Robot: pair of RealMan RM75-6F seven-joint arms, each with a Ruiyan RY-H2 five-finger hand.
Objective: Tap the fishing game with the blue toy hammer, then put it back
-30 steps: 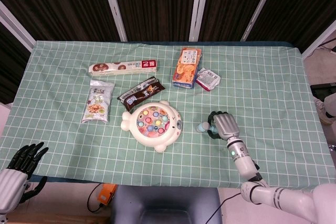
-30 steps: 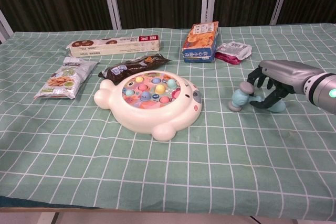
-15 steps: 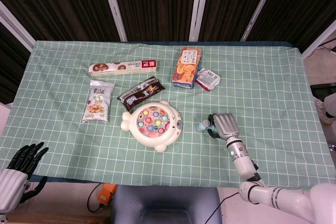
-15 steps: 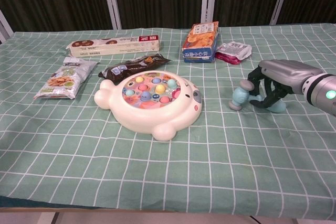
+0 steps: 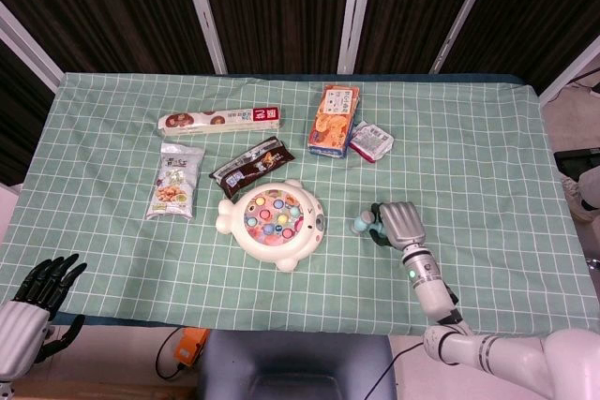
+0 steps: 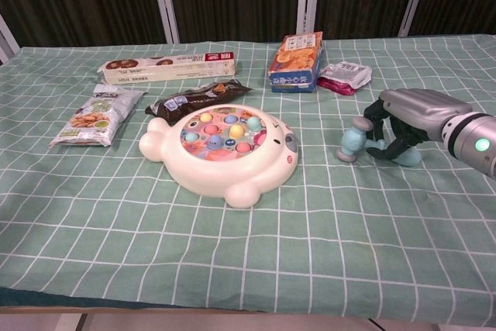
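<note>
Checked cloth (image 5: 487, 138) holds one fishing game (image 5: 273, 222), five snack packs; right hand (image 5: 400, 223) fingers (image 6: 377, 118) grip one hammer (image 6: 353, 142).

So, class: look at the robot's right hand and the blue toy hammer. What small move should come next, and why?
Probably close the fingers fully and lift the blue toy hammer just off the tablecloth. The right robot hand is curled over its handle, and the hammer seems to rest on the cloth, some way right of the fishing game, which it must reach to tap.
</note>
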